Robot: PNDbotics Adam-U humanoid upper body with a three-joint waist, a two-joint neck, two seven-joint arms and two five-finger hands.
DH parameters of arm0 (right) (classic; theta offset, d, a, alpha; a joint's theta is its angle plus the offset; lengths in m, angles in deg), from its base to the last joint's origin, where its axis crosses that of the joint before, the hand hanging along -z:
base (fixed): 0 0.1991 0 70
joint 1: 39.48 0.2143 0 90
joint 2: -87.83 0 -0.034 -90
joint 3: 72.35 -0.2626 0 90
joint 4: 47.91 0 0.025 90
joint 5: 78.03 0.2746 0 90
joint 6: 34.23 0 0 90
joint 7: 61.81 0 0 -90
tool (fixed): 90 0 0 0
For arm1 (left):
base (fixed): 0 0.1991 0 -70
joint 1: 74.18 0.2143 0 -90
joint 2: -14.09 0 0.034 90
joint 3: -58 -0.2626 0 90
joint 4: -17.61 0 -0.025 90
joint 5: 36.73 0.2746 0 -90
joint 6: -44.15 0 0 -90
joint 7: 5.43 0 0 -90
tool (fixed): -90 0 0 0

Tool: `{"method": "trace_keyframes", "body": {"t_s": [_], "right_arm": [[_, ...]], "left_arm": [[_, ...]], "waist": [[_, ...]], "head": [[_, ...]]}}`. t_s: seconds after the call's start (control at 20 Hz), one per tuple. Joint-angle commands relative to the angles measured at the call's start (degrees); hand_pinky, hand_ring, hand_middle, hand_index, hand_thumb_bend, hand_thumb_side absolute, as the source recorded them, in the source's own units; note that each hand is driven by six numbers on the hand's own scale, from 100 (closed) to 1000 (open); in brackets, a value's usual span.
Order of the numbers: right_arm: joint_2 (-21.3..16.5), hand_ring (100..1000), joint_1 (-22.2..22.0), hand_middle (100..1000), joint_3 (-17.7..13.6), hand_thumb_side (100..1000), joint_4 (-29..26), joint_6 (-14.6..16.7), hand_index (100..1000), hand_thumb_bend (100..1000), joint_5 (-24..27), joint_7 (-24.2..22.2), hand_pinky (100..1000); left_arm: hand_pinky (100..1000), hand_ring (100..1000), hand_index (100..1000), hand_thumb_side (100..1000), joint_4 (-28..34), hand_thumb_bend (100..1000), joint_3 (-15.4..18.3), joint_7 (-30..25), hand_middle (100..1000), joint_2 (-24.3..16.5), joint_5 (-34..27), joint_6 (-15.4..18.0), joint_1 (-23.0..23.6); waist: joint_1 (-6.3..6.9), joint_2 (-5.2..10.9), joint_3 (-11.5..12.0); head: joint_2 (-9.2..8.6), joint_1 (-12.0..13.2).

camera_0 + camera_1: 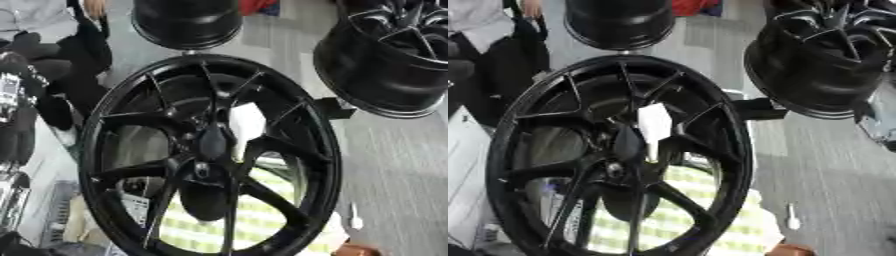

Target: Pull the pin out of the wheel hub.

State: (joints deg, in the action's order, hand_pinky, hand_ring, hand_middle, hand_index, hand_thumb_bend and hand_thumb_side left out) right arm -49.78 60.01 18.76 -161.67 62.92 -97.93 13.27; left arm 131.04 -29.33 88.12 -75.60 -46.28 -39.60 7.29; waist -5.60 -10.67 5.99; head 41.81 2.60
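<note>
**A:** You're looking at the big glossy black multi-spoke alloy wheel hub [210, 155] filling the centre of both views, lying face up above the checked cloth. Its centre boss [213, 145] is sitting where the spokes meet. I can't make out a pin there; it's all dark on dark.

**B:** Hands?

**A:** Both of your hands are showing at the outer edges of the views. The one at the left is well open, but too little of the other is showing, so I can't tell whether its fingers are apart or curled. A white block with a stem is touching the hub.

**B:** Anything else nearby?

**A:** Two more black metal rims: a barrel-shaped one [187, 22] at the far centre and a spoked one [385, 60] at the far right, both apart from your hub. A white tag or slip [655, 124] is showing through the spokes just above the boss. A yellow-and-white checked surface [254, 215] is showing behind the lower spokes.

**B:** Handling?

**A:** I'm judging the hub as heavy and rigid, with a slick finish, so it's likely to rock if you're pulling off-axis. The pin, if it's metal, is probably small, stiff and smooth. I'd be pinching it at its exposed end and drawing straight along its axis, with the other hand bracing a spoke near the boss.
</note>
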Motion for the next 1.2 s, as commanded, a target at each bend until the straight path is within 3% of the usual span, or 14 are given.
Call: {"method": "trace_keyframes", "body": {"t_s": [0.05, 0.25, 0.5, 0.8, 1.2], "right_arm": [[-6.42, 860, 2.44, 765, 0.99, 565, -0.83, 1.25, 812, 100, 2.38, -4.08, 988], [-9.33, 859, 6.14, 766, 5.01, 608, -0.83, 2.89, 811, 100, 3.03, -7.48, 990], [-9.49, 860, 12.37, 767, 10.80, 628, -0.83, 4.04, 812, 100, 3.90, -10.14, 984], [-6.63, 860, 20.84, 767, 16.49, 653, -0.83, 2.09, 813, 100, 5.07, -15.08, 978], [-0.04, 861, 30.66, 766, 22.50, 667, -0.83, -2.98, 815, 100, 5.83, -20.79, 969]], "left_arm": [[809, 712, 862, 729, 1.16, 100, -0.14, -0.33, 725, -1.82, 0.24, -0.04, -0.31], [810, 713, 862, 729, 1.16, 100, -0.53, -0.72, 725, -2.30, 0.16, -0.05, -0.68], [811, 713, 862, 729, 1.16, 100, -0.90, -1.14, 726, -2.54, -0.04, -0.10, -0.91], [812, 714, 862, 729, 1.16, 100, -1.06, -1.32, 726, -2.66, -0.26, -0.27, -0.85], [813, 713, 863, 730, 1.16, 100, -0.94, -1.17, 725, -2.41, -0.32, -0.55, -0.43]], "waist": [[-0.11, 0.72, 0.08], [-0.56, 0.55, 0.65], [-0.66, 0.41, 1.61], [-0.71, 0.72, 2.00], [-0.68, 1.11, 2.46]], "head": [[-0.14, -0.11], [-0.41, -0.78], [0.02, -2.57], [0.50, -4.11], [0.65, -5.32]]}}
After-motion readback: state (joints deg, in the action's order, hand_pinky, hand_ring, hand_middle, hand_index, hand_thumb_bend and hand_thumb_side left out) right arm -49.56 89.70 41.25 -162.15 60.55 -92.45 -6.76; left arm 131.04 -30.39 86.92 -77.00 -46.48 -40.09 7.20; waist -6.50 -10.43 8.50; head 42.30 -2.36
